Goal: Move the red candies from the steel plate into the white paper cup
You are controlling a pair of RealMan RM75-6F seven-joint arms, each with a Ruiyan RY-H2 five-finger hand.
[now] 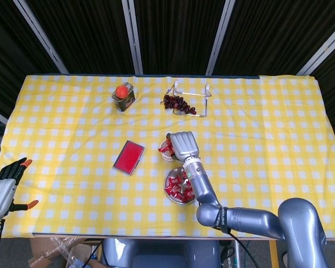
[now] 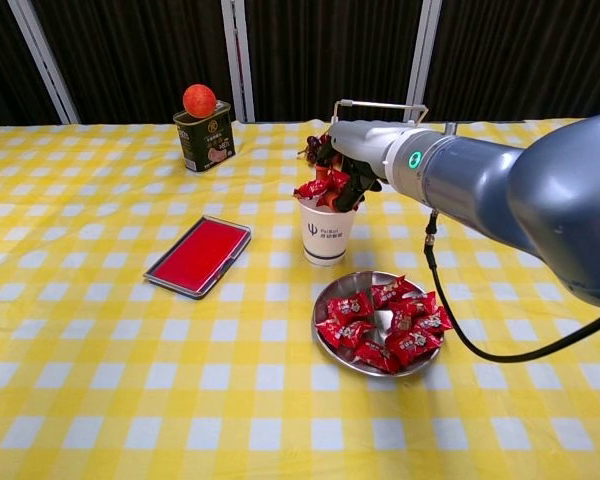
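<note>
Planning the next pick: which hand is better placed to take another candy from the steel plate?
Right. The right hand hovers over the white paper cup, just beyond the steel plate of red candies. The left hand hovers over the table's far left end.

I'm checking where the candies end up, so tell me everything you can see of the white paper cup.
The white paper cup stands upright on the yellow checked tablecloth, just behind the steel plate and apart from it. It looks like plain white paper, tapering downward, with a small dark printed logo on its side. Red candies poke above its rim. The right hand is over its mouth, fingers reaching down among the candies; whether they touch the rim cannot be told.
</note>
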